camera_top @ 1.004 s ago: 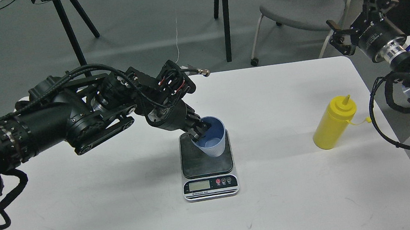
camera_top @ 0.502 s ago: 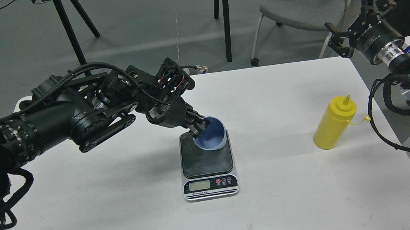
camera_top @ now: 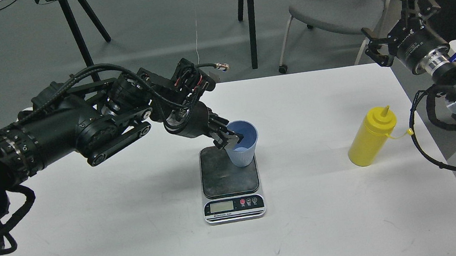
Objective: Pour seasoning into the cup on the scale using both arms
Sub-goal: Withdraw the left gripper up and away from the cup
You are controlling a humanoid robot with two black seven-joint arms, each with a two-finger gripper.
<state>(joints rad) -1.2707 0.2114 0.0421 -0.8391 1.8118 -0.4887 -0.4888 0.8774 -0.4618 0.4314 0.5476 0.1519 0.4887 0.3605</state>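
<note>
On scale, cup let go by left tool.

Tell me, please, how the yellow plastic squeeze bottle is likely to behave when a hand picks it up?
The yellow plastic squeeze bottle looks soft-walled, so a firm grip would probably dent it and might push seasoning out of its uncapped nozzle. It stands tall and narrow on the white table, so a sideways nudge could tip it. Smooth sides may slip.

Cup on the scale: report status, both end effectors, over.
Left end effector open around cup rim, cup upright over scale platform. Right end effector open, raised off the table's right side. Seasoning bottle untouched, upright. Nothing between.
</note>
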